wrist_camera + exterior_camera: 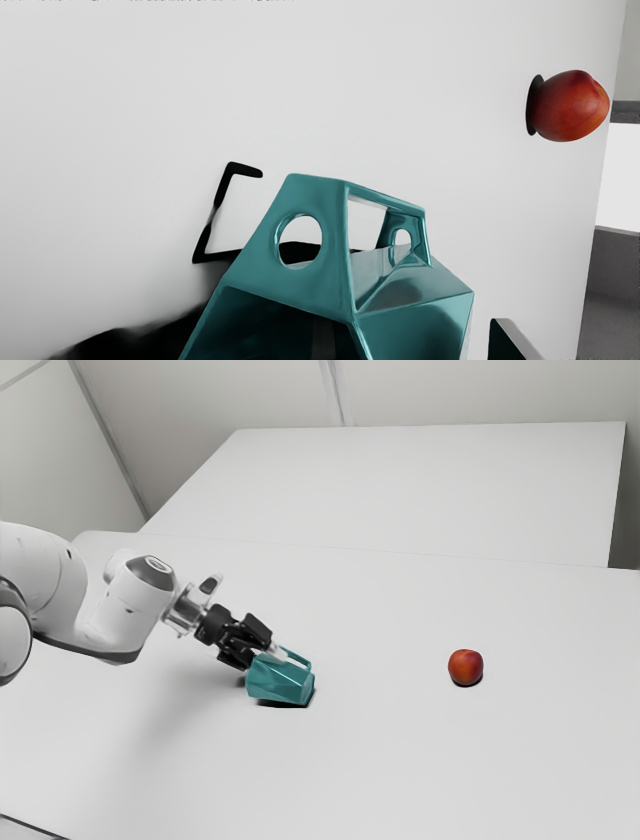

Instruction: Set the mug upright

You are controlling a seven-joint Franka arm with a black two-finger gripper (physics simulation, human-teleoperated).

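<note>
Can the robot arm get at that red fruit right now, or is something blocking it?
Probably yes: no object stands between the teal mug and the red fruit. The gripper, right at the mug, would likely need to back clear first, and reach is hard to judge.

We see a round fruit (465,667), red with an orange tinge, resting on the white table (560,760), toward the exterior view's right. A small dark shadow (531,122) lies at its base, and in the wrist view we find it near the table's edge. Behind the table, we make out another broad white surface (430,480), and behind that a pale wall (480,390) with an upright grey strip (337,395). At the exterior view's left, we see a slanting grey line (105,445) beside a pale panel (45,460). Past the table's edge, the wrist view shows us a bright white patch (622,175) between a grey band (625,111) and a darker grey area (612,280).
</note>
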